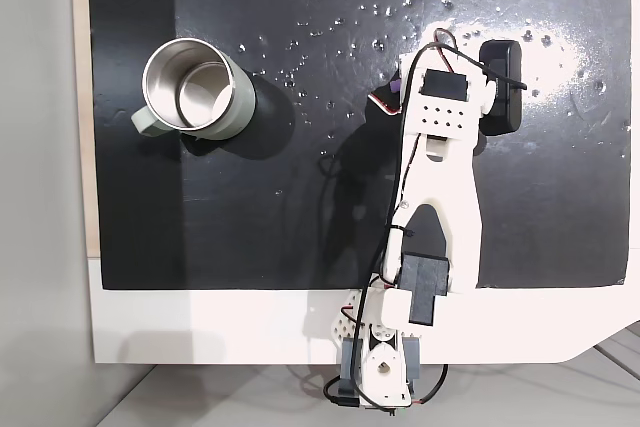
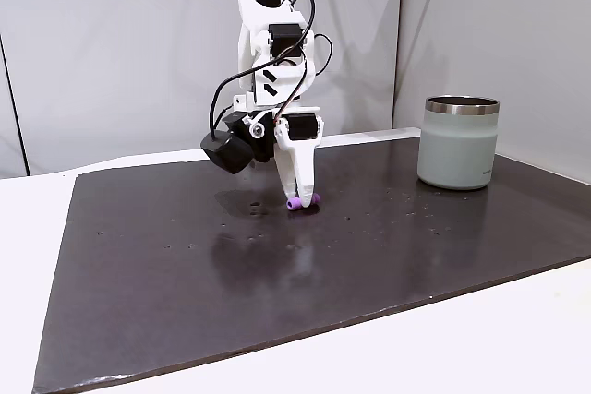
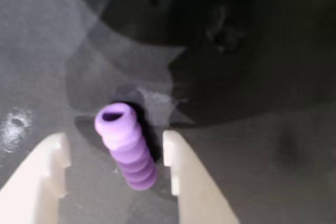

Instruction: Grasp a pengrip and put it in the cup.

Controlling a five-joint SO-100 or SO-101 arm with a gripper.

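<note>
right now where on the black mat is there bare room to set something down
Most of the black mat is bare: the wide stretch between the cup and the arm, and the near strip below the cup in a fixed view. It is crowded around the gripper, whose open fingers flank the pengrip.

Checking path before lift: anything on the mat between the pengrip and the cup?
Nothing visible. The pengrip lies on the black mat between the open gripper fingers. In both fixed views the mat between it and the cup holds just small shiny specks.
</note>
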